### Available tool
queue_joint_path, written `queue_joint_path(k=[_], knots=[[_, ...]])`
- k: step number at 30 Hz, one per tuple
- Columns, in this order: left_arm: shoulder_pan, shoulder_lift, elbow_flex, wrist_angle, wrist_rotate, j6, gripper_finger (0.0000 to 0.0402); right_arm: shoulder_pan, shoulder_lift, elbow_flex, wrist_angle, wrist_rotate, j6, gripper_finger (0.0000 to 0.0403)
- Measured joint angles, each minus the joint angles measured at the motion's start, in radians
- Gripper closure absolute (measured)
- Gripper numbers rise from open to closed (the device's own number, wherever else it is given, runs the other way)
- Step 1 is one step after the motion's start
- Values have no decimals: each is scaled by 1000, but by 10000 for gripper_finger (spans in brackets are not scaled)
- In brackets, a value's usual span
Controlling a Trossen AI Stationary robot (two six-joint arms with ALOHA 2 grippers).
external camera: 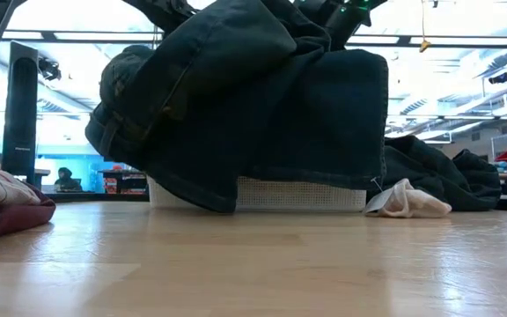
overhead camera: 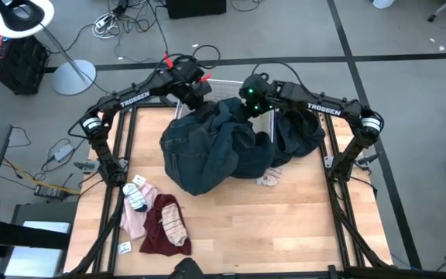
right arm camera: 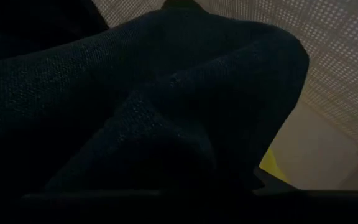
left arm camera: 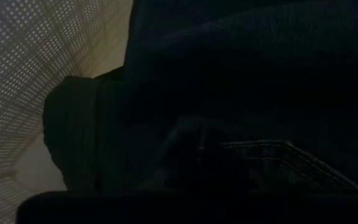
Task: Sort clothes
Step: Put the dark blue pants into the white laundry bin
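High view: both arms reach in over the table's far edge. The left gripper (overhead camera: 194,91) and right gripper (overhead camera: 252,99) sit at the top of the large dark teal garment (overhead camera: 211,151), which spreads from the white bin (overhead camera: 268,122) toward the table's middle. Fingers of both are buried in cloth, nearly shut on it.

A second dark garment (overhead camera: 299,132) lies by the right edge, with a small pale sock (overhead camera: 269,179) just beside the teal heap. Near the left edge lie a pink garment (overhead camera: 134,217), a maroon garment (overhead camera: 161,229) and striped socks (overhead camera: 137,194).

Low view only: the teal garment (external camera: 253,106) hangs lifted and draped over the bin (external camera: 297,194).

Left wrist view: dark denim with stitching fills the view, mesh wall (left arm camera: 36,68) beside it. Right wrist view alone shows a yellow scrap (right arm camera: 272,167) inside the bin.
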Motion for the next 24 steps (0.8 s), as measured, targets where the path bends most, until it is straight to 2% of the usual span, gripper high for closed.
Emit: queue_joint_path(k=[6, 11, 16, 24], knots=[[10, 1, 40, -28, 2, 2, 288, 0, -21, 0, -21, -5, 2, 283], [24, 0, 131, -137, -2, 40, 270, 0, -84, 0, -36, -6, -48, 249], [27, -12, 239, -238, -18, 111, 269, -3, -168, 0, -36, -2, -50, 238], [27, -82, 360, -292, -36, 116, 269, -6, -293, 1, -102, 2, -25, 243]])
